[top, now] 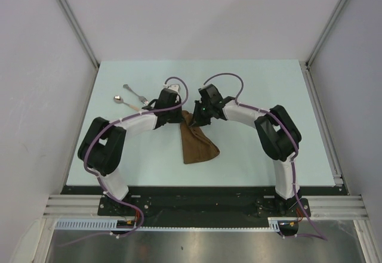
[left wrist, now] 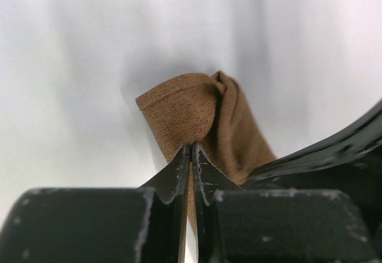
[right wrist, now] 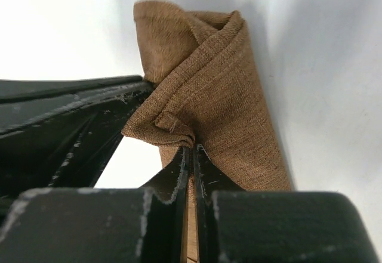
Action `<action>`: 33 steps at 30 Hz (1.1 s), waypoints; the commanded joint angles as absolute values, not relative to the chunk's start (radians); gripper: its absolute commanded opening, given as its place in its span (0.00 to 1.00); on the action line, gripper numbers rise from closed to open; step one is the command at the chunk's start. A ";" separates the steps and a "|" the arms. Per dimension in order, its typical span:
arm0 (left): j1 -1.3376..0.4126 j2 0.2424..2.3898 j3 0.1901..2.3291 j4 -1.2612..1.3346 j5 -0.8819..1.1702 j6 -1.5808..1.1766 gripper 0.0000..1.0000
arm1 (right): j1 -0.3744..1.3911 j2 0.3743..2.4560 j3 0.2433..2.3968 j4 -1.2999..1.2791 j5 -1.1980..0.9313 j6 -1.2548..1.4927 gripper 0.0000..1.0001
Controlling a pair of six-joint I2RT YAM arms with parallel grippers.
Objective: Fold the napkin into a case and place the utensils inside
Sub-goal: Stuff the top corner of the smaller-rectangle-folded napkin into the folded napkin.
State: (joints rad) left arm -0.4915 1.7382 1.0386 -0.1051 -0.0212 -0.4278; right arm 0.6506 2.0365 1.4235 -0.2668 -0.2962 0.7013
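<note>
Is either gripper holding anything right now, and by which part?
Both pinch the napkin at its far end: the left gripper on a fold of cloth, the right gripper on a bunched hem corner.

One napkin [top: 197,145], one fork [top: 135,94], one spoon [top: 119,99], and two end effectors, left [top: 178,117] and right [top: 197,118].

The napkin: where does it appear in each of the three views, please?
Top external: napkin near the centre of the pale table.
Left wrist: centre, pinched by the left gripper.
Right wrist: centre and upper part, pinched by the right gripper.
Shared landmark: the table behind the cloth.
</note>
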 commanded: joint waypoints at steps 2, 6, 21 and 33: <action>-0.476 1.655 0.986 0.024 0.060 -0.486 0.07 | 0.680 2.060 1.486 -0.356 -0.256 0.627 0.00; -0.465 1.631 0.957 0.031 0.064 -0.488 0.07 | 0.689 2.086 1.514 -0.380 -0.229 0.614 0.00; -0.456 1.664 0.954 0.025 0.084 -0.500 0.07 | 0.736 2.160 1.664 -0.512 -0.054 0.565 0.00; -0.453 1.726 1.075 -0.146 0.003 -0.460 0.27 | 0.713 2.085 1.583 -0.471 -0.078 0.564 0.00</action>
